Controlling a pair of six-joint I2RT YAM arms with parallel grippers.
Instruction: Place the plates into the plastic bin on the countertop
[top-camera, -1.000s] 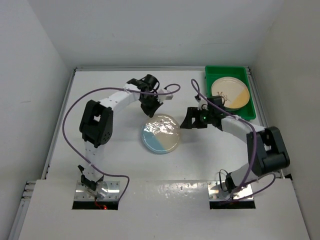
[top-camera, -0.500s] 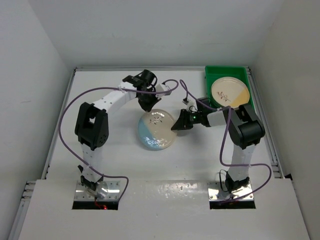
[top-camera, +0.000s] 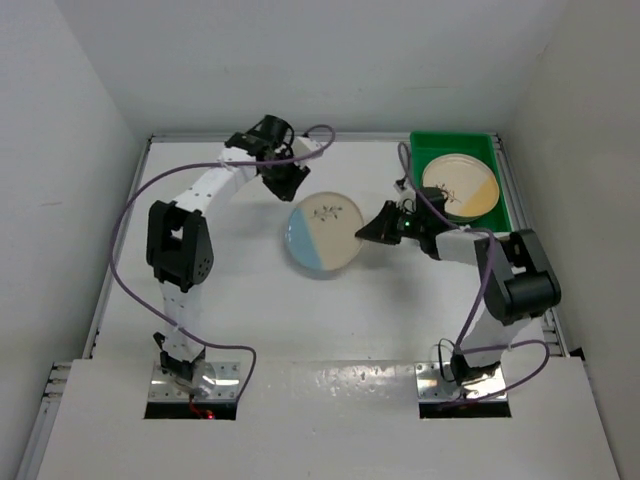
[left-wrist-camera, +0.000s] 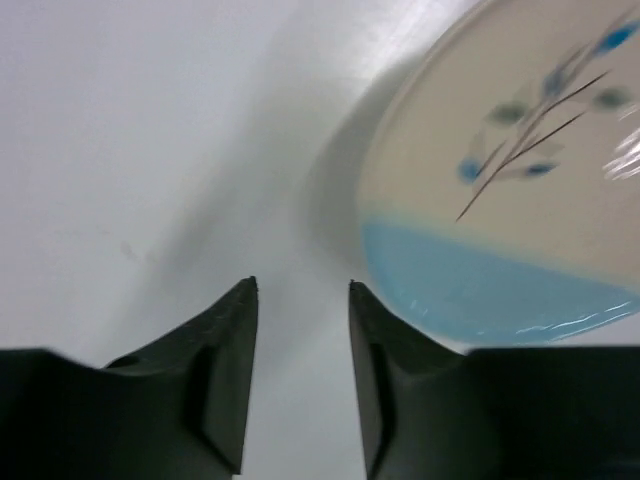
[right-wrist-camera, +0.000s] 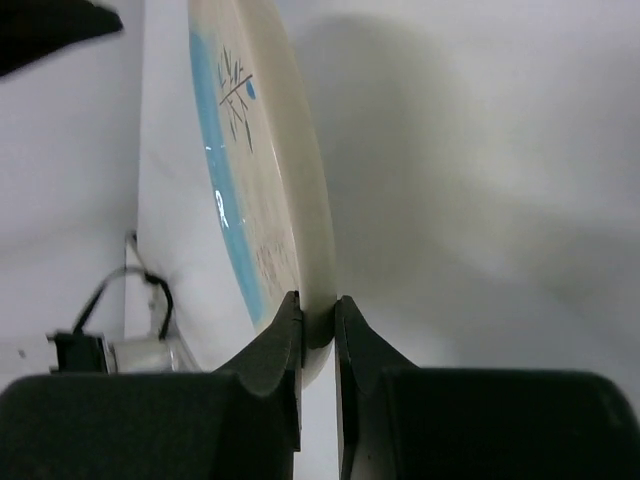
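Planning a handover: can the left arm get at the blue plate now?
Probably yes: the left gripper hangs open beside the blue plate, its near rim bare; the right gripper pinches the opposite edge.

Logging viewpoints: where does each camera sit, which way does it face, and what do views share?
Top external: above and behind the robot, looking down on the countertop; the left arm, the right arm, the blue-segment plate and the green bin show.
Left wrist: on the left arm, facing the countertop; the open left gripper shows, the plate beside it.
Right wrist: on the right arm, looking along the plate's face; the right gripper pinches its rim.
Shared: all three show the blue-segment plate.
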